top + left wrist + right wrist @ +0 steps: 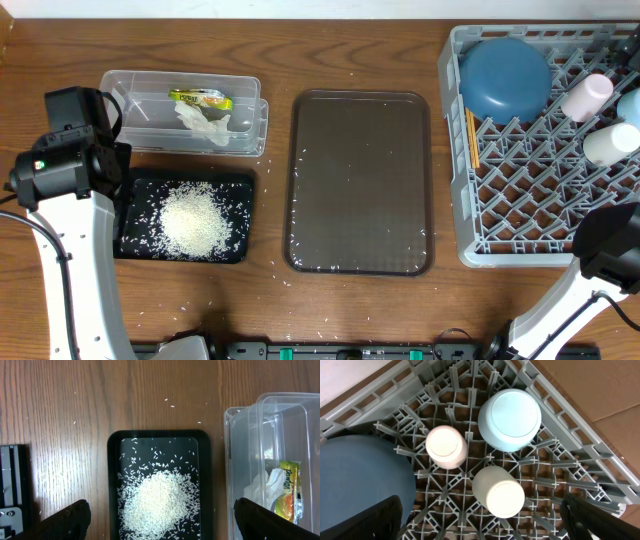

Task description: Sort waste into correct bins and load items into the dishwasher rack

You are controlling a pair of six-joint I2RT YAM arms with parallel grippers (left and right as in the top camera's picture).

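Note:
White rice [190, 220] is heaped in the black tray [133, 250]. Behind it, the clear tub [135, 92] holds the crumpled napkin [205, 122] and the yellow-green wrapper [200, 98]. My left gripper [162, 522] hangs open and empty above the rice [160, 500], its fingers [70, 520] spread narrower than the tray [114, 485]. The grey rack [540, 190] holds the dark-blue bowl [505, 78], chopsticks [472, 138] and the pink [445, 446], light-blue [510, 419] and white [499, 491] cups, all upside down. My right gripper [485, 522] is open above the rack, holding nothing.
A brown serving tray [360, 180] lies between the bins and the rack, with a few grains on it. Stray rice grains [285, 280] dot the wooden table near the tray's front edge. The right arm [610, 255] reaches over the rack's front corner.

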